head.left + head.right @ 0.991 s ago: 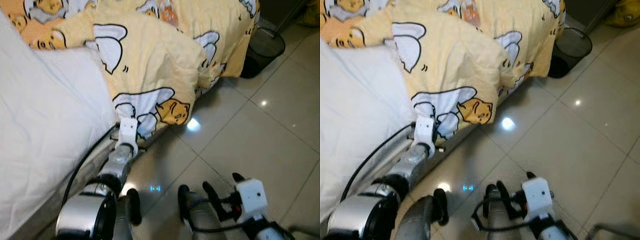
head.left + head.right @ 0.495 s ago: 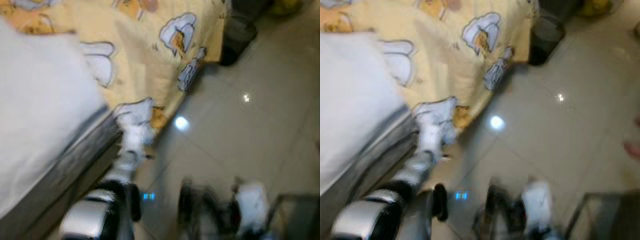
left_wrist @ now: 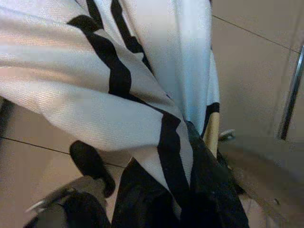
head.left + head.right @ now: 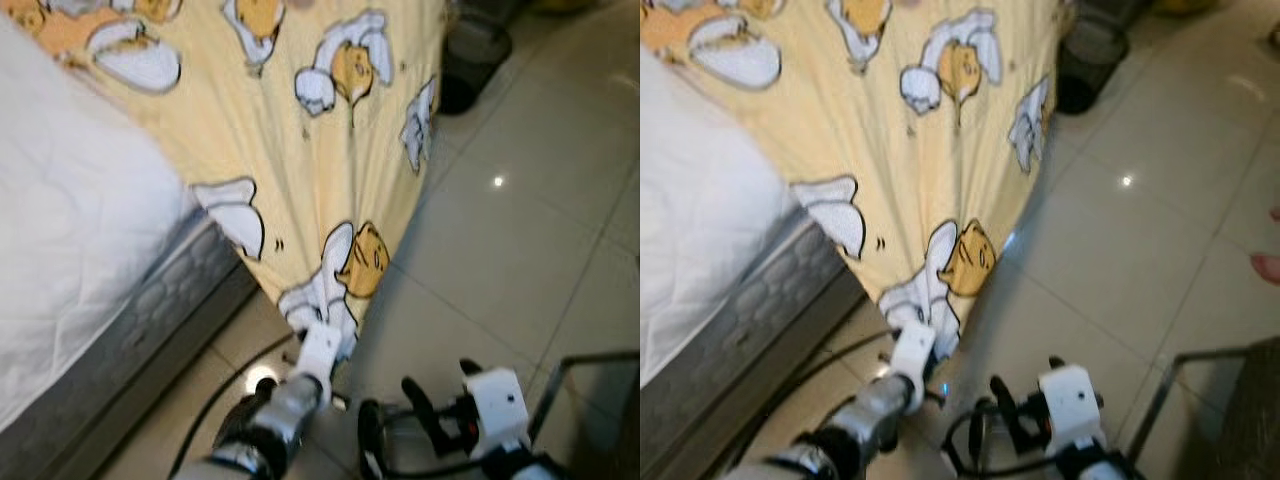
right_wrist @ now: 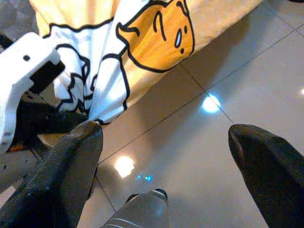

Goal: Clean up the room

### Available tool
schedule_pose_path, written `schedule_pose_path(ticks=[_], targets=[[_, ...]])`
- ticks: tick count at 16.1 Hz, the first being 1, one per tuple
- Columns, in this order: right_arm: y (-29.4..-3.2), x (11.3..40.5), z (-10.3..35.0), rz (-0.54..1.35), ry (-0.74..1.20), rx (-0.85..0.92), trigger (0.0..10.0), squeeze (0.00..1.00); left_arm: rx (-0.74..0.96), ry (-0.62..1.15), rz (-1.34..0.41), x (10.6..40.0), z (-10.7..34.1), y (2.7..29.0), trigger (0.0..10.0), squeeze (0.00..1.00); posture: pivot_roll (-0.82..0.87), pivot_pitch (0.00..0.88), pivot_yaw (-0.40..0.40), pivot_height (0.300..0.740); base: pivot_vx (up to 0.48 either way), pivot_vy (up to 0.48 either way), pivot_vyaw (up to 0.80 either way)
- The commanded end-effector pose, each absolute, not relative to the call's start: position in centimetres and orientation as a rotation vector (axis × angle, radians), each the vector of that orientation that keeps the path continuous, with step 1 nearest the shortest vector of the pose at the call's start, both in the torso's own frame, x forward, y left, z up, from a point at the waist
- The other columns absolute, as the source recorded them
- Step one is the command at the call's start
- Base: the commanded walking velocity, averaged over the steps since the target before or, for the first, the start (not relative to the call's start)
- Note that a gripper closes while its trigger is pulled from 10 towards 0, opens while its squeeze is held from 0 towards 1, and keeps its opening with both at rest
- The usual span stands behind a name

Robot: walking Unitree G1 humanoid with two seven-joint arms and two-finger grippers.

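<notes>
Off the bed's side edge, a soft yellow blanket (image 4: 300, 150) printed with cartoon eggs hangs taut down to the glossy tiled floor (image 4: 520, 250), beside the quilted white mattress (image 4: 70, 260). The left gripper (image 4: 318, 335), its silver arm reaching forward and down, is clenched on the blanket's lowest corner. The right gripper (image 5: 166, 156) hovers low over the tiles, black fingers (image 5: 61, 175) spread wide. A black mesh bin (image 4: 472, 60) stands near the bed's far corner.

Home bedroom. Bed with white quilted mattress (image 4: 70, 260), grey padded base (image 4: 150, 320); yellow cartoon-print blanket (image 4: 300, 130) hanging off edge. Glossy beige tiled floor (image 4: 520, 230). Black mesh wastebasket (image 4: 470, 60) beside bed.
</notes>
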State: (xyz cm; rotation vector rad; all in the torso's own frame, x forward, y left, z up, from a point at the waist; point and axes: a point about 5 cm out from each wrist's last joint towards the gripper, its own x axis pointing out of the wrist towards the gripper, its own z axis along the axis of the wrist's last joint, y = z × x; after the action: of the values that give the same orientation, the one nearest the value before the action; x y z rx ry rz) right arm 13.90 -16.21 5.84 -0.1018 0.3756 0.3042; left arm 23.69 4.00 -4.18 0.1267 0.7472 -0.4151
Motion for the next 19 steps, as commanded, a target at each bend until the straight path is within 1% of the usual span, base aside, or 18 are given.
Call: schedule_pose_path(ticks=[1, 2, 3, 4, 5, 6, 7, 8, 11, 12, 13, 16, 18, 19], targets=[[-16.4, 13.4, 5.5, 0.304, 0.404, -0.104, 10.0, 0.00, 0.092, 0.906, -0.526, 19.2, -6.1, 1.3, 10.0, 0.00, -0.24, 0.341, -0.028, 0.736, 0.000, 0.000, 0.00], [-16.4, 13.4, 5.5, 0.308, 0.407, -0.105, 10.0, 0.00, 0.067, 0.929, -0.540, 18.5, -6.3, 0.7, 10.0, 0.00, -0.24, 0.341, -0.028, 0.736, 0.000, 0.000, 0.00], [-16.4, 13.2, 5.4, 0.315, 0.415, -0.107, 10.0, 0.00, -0.009, 0.984, -0.547, 17.3, -6.6, 0.0, 10.0, 0.00, -0.25, 0.340, -0.028, 0.736, 0.000, 0.000, 0.00], [-16.4, 13.2, 5.4, 0.316, 0.417, -0.107, 10.0, 0.00, -0.019, 0.995, -0.557, 16.9, -6.7, -0.2, 10.0, 0.00, -0.25, 0.340, -0.028, 0.736, 0.000, 0.000, 0.00], [-16.4, 13.1, 5.3, 0.319, 0.422, -0.108, 10.0, 0.00, -0.052, 1.040, -0.589, 15.4, -7.1, -1.0, 10.0, 0.00, -0.25, 0.337, -0.025, 0.736, 0.000, 0.000, 0.00], [-16.4, 13.0, 5.3, 0.321, 0.425, -0.108, 10.0, 0.00, -0.081, 1.071, -0.600, 14.6, -7.2, -1.4, 10.0, 0.00, -0.25, 0.337, -0.025, 0.736, 0.000, 0.000, 0.00], [-16.4, 13.0, 5.2, 0.323, 0.428, -0.108, 10.0, 0.00, -0.128, 1.120, -0.653, 12.9, -7.3, -2.6, 10.0, 0.00, -0.25, 0.338, -0.025, 0.736, 0.000, 0.000, 0.00], [-16.3, 13.1, 5.2, 0.326, 0.429, -0.108, 10.0, 0.00, -0.147, 1.135, -0.690, 12.1, -7.1, -3.4, 10.0, 0.00, -0.25, 0.338, -0.025, 0.736, 0.000, 0.000, 0.00], [-16.3, 13.1, 5.2, 0.328, 0.429, -0.107, 10.0, 0.00, -0.087, 1.109, -0.681, 12.8, -7.1, -3.1, 10.0, 0.00, -0.25, 0.335, -0.025, 0.736, 0.000, 0.000, 0.00], [-16.3, 13.1, 5.2, 0.331, 0.430, -0.107, 10.0, 0.00, -0.045, 1.093, -0.738, 12.9, -7.0, -3.0, 10.0, 0.64, -0.25, 0.335, -0.025, 0.736, 0.000, 0.000, 0.00], [-16.3, 13.1, 5.2, 0.333, 0.431, -0.106, 10.0, 0.00, 0.006, 1.057, -0.805, 13.2, -6.9, -3.1, 10.0, 1.00, -0.25, 0.334, -0.025, 0.736, 0.000, 0.000, 0.00], [-16.3, 13.2, 5.1, 0.344, 0.436, -0.106, 10.0, 0.00, 0.086, 0.979, -0.926, 14.0, -6.3, -3.4, 10.0, 1.00, -0.24, 0.329, -0.025, 0.736, 0.000, 0.000, 0.00], [-16.2, 13.4, 5.0, 0.348, 0.434, -0.104, 10.0, 0.00, 0.076, 0.956, -0.944, 14.7, -6.0, -3.3, 10.0, 1.00, -0.24, 0.324, -0.023, 0.736, 0.000, 0.000, 0.00], [-16.1, 13.7, 4.9, 0.351, 0.431, -0.103, 10.0, 0.00, 0.089, 0.910, -0.950, 15.5, -5.7, -3.3, 10.0, 1.00, -0.23, 0.318, -0.022, 0.736, 0.000, 0.000, 0.00]])
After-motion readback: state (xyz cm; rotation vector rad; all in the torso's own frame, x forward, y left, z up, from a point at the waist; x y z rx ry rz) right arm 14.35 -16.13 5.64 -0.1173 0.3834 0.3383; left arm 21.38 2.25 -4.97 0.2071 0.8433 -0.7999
